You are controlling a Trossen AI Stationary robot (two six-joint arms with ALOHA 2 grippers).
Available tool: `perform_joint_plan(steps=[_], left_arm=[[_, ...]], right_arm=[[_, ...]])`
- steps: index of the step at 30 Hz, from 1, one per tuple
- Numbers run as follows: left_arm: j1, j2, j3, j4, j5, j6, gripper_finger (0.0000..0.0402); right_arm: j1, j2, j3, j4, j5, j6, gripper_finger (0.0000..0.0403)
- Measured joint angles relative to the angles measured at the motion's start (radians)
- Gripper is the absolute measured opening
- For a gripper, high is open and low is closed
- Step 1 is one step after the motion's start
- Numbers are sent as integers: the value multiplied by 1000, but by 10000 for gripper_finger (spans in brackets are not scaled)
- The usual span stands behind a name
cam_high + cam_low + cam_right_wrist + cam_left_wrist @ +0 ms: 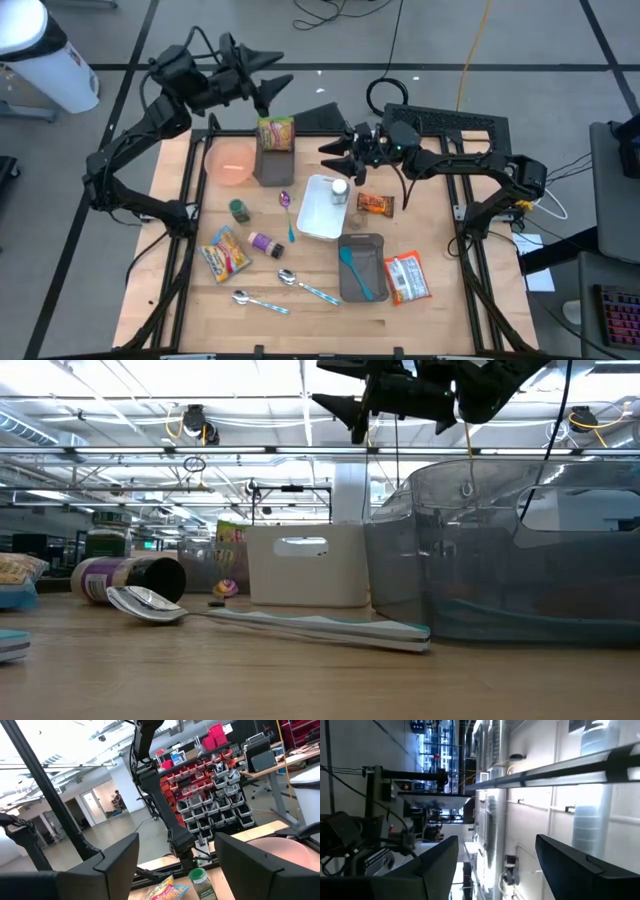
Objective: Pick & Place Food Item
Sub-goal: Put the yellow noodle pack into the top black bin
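A: Which food items sat on the desk?

B: In the high view, a yellow snack bag point(276, 133) stood upright in a grey bin just above centre. A small orange-brown packet point(375, 204) lay flat right of centre.

A: And lower down?

B: A yellow chip bag point(226, 254) lay tilted at lower left, and a red-and-white packet point(407, 277) lay flat at lower right.
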Motion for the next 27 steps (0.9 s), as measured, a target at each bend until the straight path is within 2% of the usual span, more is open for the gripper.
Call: perform_joint_plan(steps=[7, 14, 21, 27], left_arm=[[0, 0, 0, 0, -53, -92, 271], [0, 0, 0, -1, -91, -37, 271], [0, 0, 0, -21, -91, 208, 271], [0, 0, 0, -23, -82, 511, 271]], right_arm=[[0, 0, 0, 37, -1, 36, 251], [1, 0, 1, 57, -1, 63, 251], [1, 0, 1, 227, -27, 226, 251], [-7, 0, 1, 378, -26, 545, 251]])
